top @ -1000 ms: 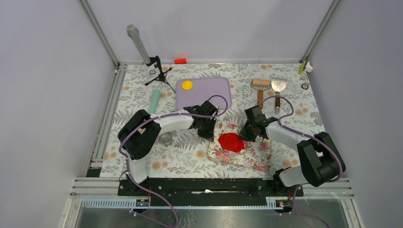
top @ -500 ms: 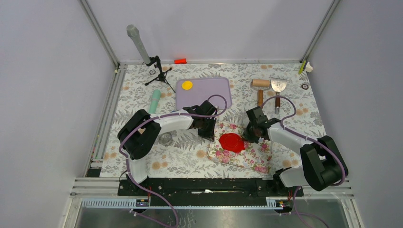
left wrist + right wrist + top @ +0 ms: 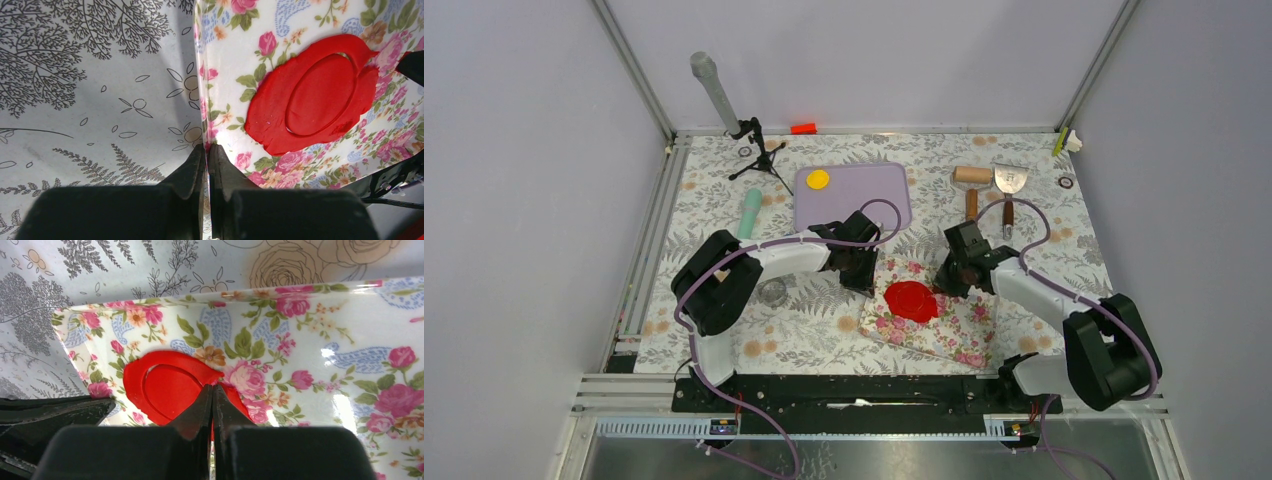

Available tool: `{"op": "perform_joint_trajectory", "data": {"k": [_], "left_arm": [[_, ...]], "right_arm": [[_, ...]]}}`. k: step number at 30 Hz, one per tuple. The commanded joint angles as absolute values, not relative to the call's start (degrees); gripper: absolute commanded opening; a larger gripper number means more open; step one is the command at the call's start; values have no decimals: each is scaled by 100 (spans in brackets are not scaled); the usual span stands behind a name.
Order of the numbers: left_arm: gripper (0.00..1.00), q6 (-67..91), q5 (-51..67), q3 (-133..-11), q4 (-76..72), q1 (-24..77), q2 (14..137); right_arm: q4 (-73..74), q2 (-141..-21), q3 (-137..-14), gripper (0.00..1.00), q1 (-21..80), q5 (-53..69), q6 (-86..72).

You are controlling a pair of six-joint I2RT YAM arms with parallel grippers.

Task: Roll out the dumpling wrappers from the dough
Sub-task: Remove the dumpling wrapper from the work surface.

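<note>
The red dough (image 3: 911, 299) lies as a flat sheet on a floral mat (image 3: 954, 325). A round wrapper disc (image 3: 320, 95) is cut into its middle, and a ragged rim (image 3: 270, 112) surrounds it. My right gripper (image 3: 212, 388) is shut on the rim's right edge (image 3: 235, 392), with red showing between the jaws. It sits at the sheet's right side (image 3: 942, 285). My left gripper (image 3: 207, 148) is shut on the mat's left edge, near the middle of that edge. A yellow wrapper (image 3: 818, 179) rests on the purple board (image 3: 864, 195).
A wooden roller (image 3: 971, 180) and a metal scraper (image 3: 1010, 182) lie at the back right. A green tool (image 3: 749, 214) and a round cutter (image 3: 773, 292) lie to the left. A small tripod (image 3: 759, 150) and a red-orange block (image 3: 803, 128) stand at the back.
The right arm has drawn slightly back and to the right, still pinching the dough's rim. The left arm has stayed still on the mat's edge.
</note>
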State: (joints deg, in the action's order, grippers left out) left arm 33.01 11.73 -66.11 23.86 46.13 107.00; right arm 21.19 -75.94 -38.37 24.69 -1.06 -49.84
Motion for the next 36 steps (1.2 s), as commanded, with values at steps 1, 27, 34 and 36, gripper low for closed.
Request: {"op": "perform_joint_trajectory", "data": {"k": [1, 27, 34, 36], "left_arm": [[0, 2883, 628, -6276, 3028, 4579, 11089], [0, 2891, 652, -6245, 3015, 4587, 11118], [0, 2878, 702, -6276, 3006, 4588, 11167], [0, 2883, 684, -6254, 3005, 4588, 11165]], "right_arm": [[1967, -7875, -4061, 0, 2445, -326, -5103], [1615, -6796, -2547, 0, 2331, 692, -6330], [1592, -6706, -2495, 0, 2329, 838, -6433], [1607, -6636, -2537, 0, 2330, 842, -6453]]}}
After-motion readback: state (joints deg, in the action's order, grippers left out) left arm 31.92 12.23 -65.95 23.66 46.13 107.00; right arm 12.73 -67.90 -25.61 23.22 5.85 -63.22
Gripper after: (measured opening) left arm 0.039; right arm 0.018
